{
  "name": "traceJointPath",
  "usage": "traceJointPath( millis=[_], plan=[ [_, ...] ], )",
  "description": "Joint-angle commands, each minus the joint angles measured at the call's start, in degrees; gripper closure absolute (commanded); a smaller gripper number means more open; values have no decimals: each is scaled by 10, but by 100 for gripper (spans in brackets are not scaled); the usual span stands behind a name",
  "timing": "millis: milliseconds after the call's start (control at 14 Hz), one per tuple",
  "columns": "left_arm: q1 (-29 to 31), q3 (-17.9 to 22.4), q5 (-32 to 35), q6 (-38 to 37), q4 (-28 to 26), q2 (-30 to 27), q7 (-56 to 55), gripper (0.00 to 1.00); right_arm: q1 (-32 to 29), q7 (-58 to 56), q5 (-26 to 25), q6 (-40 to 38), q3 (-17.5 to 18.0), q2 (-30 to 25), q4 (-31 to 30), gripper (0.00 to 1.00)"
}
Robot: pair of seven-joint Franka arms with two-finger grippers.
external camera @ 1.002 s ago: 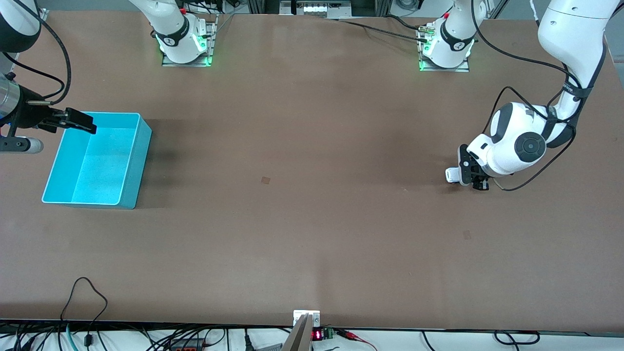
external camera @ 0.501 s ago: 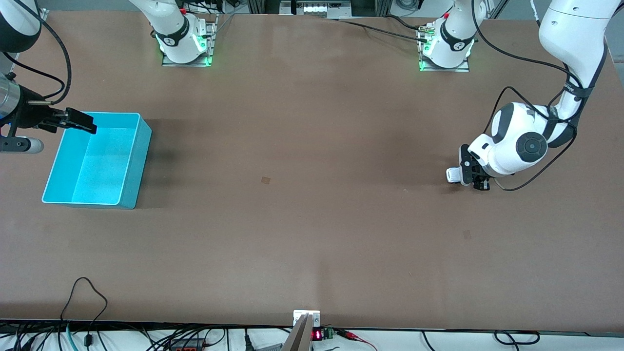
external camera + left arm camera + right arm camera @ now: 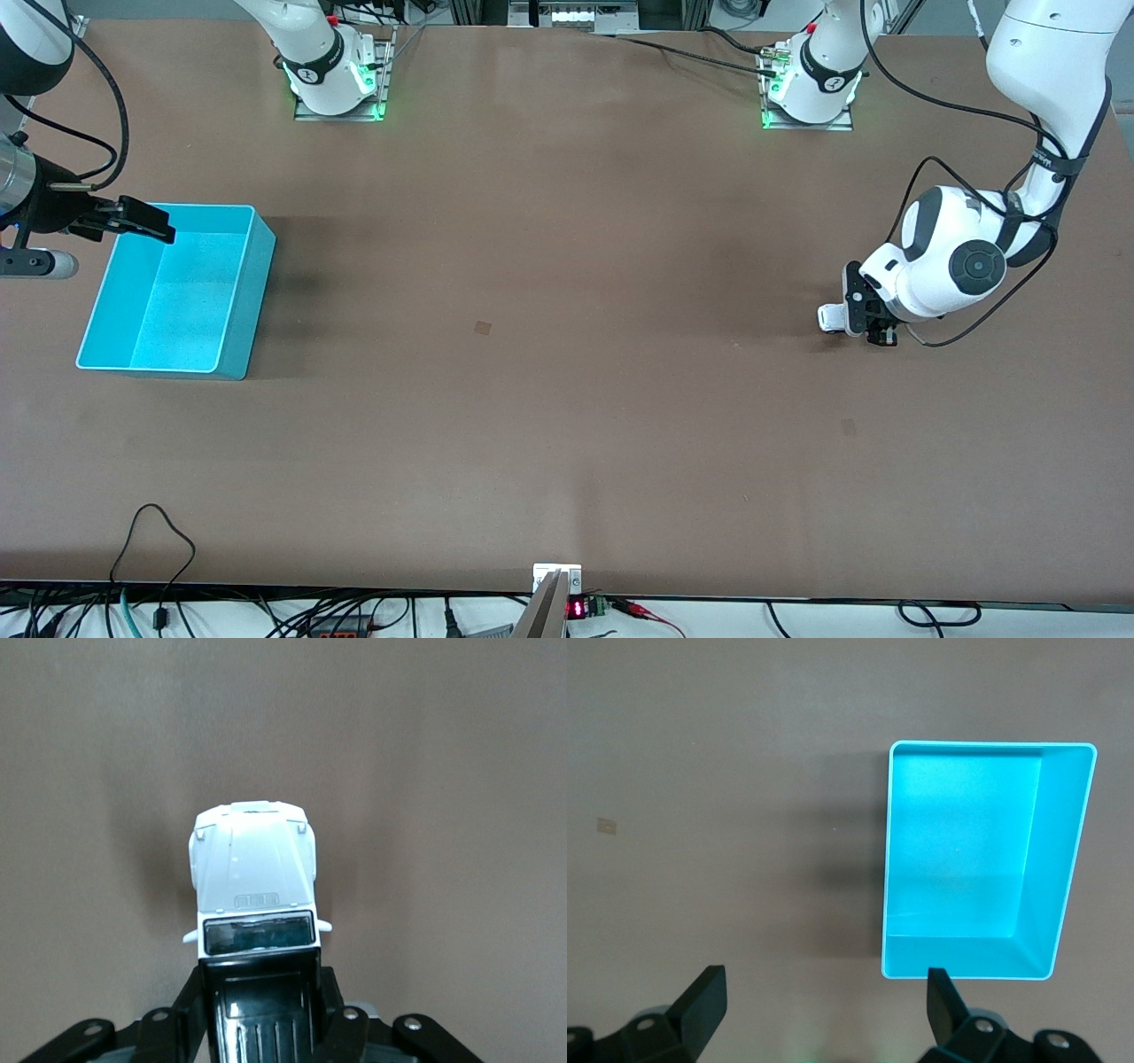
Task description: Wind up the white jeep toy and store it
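The white jeep toy has a black ribbed roof and sits low at the table surface toward the left arm's end. My left gripper is shut on it. In the left wrist view the fingers clamp the sides of the black roof, and the white hood of the jeep points away from the gripper. The wheels are hidden. My right gripper is open and empty over the teal bin's rim; in the right wrist view the right gripper hovers beside the bin.
The teal bin is empty and stands toward the right arm's end of the table. The brown tabletop stretches wide between bin and jeep. Cables lie along the table edge nearest the front camera.
My left gripper has slid the jeep a short way toward the left arm's end of the table. The right arm has not moved.
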Motion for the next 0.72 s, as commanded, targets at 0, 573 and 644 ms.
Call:
traceJointPath(
  millis=[0, 573, 644],
  plan=[
    [26, 0, 10, 27, 6, 36, 18, 78, -3, -5, 1, 0, 2, -9, -9, 0],
    [69, 3, 58, 27, 35, 76, 21, 78, -1, -2, 1, 6, 2, -6, -9, 0],
    [74, 3, 58, 27, 35, 79, 24, 78, -2, -2, 1, 11, 2, -4, -8, 0]
  ],
)
